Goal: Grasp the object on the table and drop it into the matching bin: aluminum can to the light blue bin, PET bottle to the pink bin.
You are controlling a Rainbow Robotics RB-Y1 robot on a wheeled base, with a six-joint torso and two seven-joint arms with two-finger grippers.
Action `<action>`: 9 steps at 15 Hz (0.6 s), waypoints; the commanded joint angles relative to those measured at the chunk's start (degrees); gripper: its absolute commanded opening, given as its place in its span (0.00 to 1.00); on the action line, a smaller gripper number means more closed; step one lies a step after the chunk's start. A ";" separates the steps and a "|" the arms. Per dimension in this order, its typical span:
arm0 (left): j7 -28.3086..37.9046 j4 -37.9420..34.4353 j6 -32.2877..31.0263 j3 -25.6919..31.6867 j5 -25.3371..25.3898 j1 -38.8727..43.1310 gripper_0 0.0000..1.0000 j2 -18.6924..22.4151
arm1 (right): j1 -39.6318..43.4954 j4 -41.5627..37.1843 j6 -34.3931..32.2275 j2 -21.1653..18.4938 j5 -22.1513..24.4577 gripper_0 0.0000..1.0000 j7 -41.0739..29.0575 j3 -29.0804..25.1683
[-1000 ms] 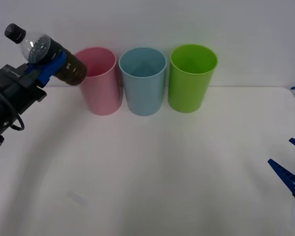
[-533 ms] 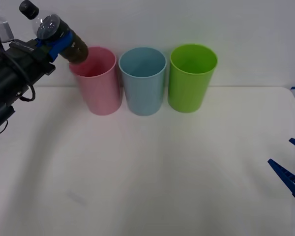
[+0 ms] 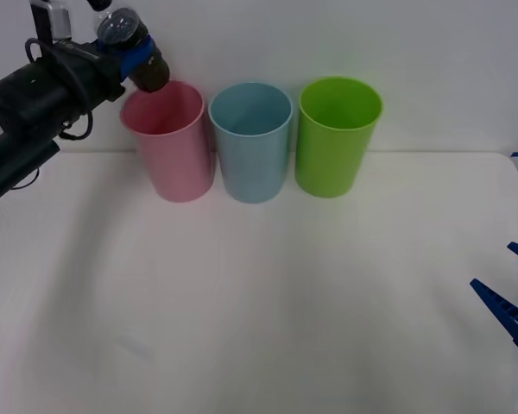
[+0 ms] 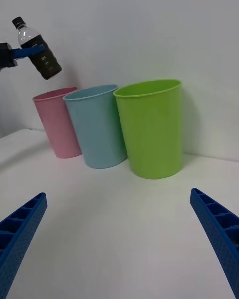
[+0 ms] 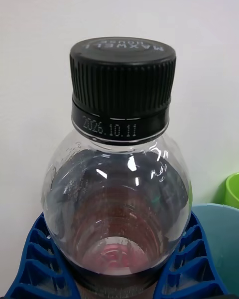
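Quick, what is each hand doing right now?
Left hand: closed on the PET bottle, above the pink bin.
Right hand: open, holding nothing.

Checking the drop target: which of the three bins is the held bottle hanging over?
The pink bin, leftmost in the front view. The left gripper holds the PET bottle tilted above its rim; the light blue bin and lime green bin stand farther right.

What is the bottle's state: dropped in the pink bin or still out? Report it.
Out. The PET bottle hangs tilted above the pink bin, clamped in the left gripper.
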 commanded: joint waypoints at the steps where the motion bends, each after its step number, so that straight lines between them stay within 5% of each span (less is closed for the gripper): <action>1: -0.63 3.33 0.18 0.03 -3.22 -2.83 0.00 -1.38 | 0.00 0.00 0.00 0.00 0.00 1.00 0.00 0.00; 3: -0.81 3.51 0.97 0.11 -4.36 -3.01 0.02 -2.35 | 0.00 0.00 0.00 0.00 0.00 1.00 0.00 0.00; 7: -0.89 3.51 1.23 0.11 -4.45 -3.10 0.28 -2.97 | 0.00 0.00 0.00 0.00 0.00 1.00 0.00 0.00; 8: -0.89 3.42 1.23 0.11 -4.45 -3.01 0.58 -2.97 | 0.00 0.00 0.00 0.00 0.00 1.00 0.00 0.00; 9: -0.98 3.51 1.23 0.11 -4.54 -3.10 1.00 -2.97 | 0.00 0.00 0.00 0.00 0.00 1.00 0.00 0.00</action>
